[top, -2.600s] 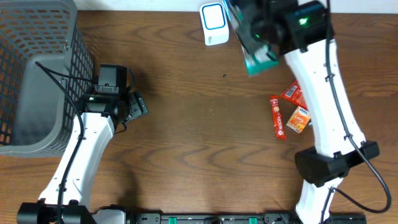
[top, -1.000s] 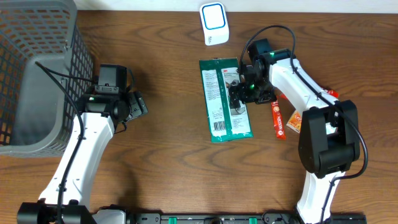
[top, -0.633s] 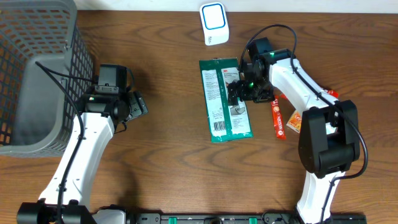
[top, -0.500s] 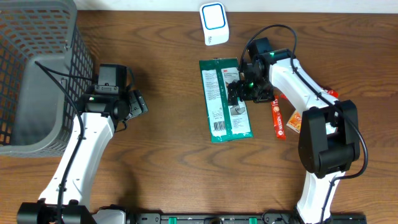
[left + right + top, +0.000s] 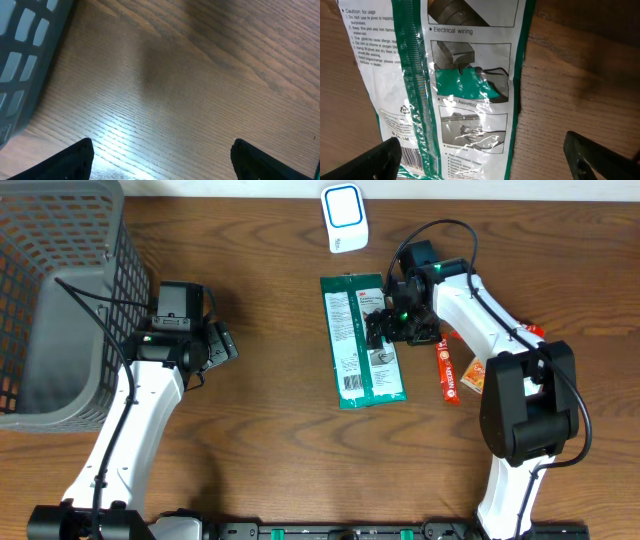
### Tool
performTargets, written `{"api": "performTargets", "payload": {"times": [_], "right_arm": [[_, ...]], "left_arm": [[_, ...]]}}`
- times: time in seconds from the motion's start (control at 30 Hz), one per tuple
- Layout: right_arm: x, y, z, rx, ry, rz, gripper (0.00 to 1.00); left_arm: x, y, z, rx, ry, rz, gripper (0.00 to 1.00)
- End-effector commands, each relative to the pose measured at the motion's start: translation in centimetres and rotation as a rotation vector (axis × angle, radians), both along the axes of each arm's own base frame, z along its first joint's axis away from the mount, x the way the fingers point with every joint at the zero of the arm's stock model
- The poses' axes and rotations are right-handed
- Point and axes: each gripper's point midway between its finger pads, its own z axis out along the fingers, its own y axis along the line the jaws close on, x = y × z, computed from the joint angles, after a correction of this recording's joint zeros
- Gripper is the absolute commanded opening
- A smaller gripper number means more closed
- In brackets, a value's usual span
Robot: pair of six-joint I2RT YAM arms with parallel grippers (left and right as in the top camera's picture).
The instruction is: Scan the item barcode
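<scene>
The item, a flat green and white package (image 5: 360, 340), lies printed side up in the middle of the table. Its barcode (image 5: 402, 159) shows at the lower left of the right wrist view. My right gripper (image 5: 383, 332) hovers low over the package's right half, open, with its dark fingertips (image 5: 372, 161) on either side of the package's right edge and nothing gripped. The white and blue scanner (image 5: 344, 217) stands at the table's far edge, behind the package. My left gripper (image 5: 222, 348) is open over bare wood (image 5: 165, 90) beside the basket.
A grey mesh basket (image 5: 60, 300) fills the far left corner, and its wall (image 5: 25, 55) shows in the left wrist view. Three small red and orange snack packets (image 5: 446, 368) lie right of the package, under the right arm.
Earlier the right gripper held the package up by the scanner; now the package lies flat on the table and the gripper is open over it. The package has not moved in the last second.
</scene>
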Motion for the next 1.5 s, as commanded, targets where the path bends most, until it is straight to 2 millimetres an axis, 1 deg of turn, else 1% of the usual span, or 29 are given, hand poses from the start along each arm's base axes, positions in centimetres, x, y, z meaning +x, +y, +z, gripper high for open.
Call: {"api": "performTargets", "payload": {"times": [0.0,0.3,0.37,0.53,0.63,0.73,0.8,0.87,1.0,1.13,1.17,1.2,1.3,1.4,1.47], "right_arm": [[0.2,0.4,0.2,0.014,-0.002,-0.006,0.99],[0.2,0.4,0.2,0.014,-0.002,-0.006,0.99],[0.2,0.3,-0.7,0.005,0.009,-0.006,0.99],[0.0,0.5,-0.9,0.002,0.011,0.002,0.99],[-0.2,1.4,-0.2,0.007,-0.005,0.025,0.99],[-0.4,2.8,1.3,0.019,-0.043,0.059,0.99],[-0.7,3.9,2.8,0.033,-0.08,0.087,0.99],[-1.1,5.1,4.9,0.051,-0.128,0.115,0.99],[-2.4,7.2,10.2,0.104,-0.252,0.175,0.99],[-3.9,8.2,15.6,0.161,-0.377,0.209,0.99],[-4.3,8.1,17.2,0.177,-0.415,0.213,0.99],[-4.9,7.8,19.4,0.199,-0.467,0.213,0.99],[-6.2,6.8,23.9,0.244,-0.581,0.203,0.99],[-7.7,5.4,27.7,0.279,-0.682,0.187,0.99],[-8.5,4.2,29.9,0.296,-0.744,0.168,0.99]], "left_arm": [[0.2,0.1,0.0,-0.001,-0.001,0.012,0.88],[0.2,0.1,0.0,-0.002,-0.001,0.012,0.88],[0.2,0.1,0.0,-0.001,-0.001,0.012,0.88],[0.2,0.1,0.0,-0.001,-0.001,0.012,0.88],[0.2,0.1,0.0,-0.001,-0.001,0.012,0.88],[0.2,0.1,0.0,-0.001,-0.001,0.012,0.88],[0.2,0.1,0.0,-0.001,-0.001,0.012,0.88],[0.2,0.1,0.0,-0.001,-0.001,0.012,0.88],[0.2,0.1,0.0,-0.001,-0.001,0.012,0.89],[0.2,0.1,0.0,-0.001,-0.001,0.012,0.88],[0.2,0.1,0.0,-0.001,-0.001,0.012,0.88],[0.2,0.1,0.0,-0.001,-0.001,0.012,0.88],[0.2,0.1,0.0,-0.001,-0.001,0.012,0.88],[0.2,0.1,0.0,-0.001,-0.001,0.012,0.88],[0.2,0.1,0.0,-0.001,-0.001,0.012,0.88]]}}
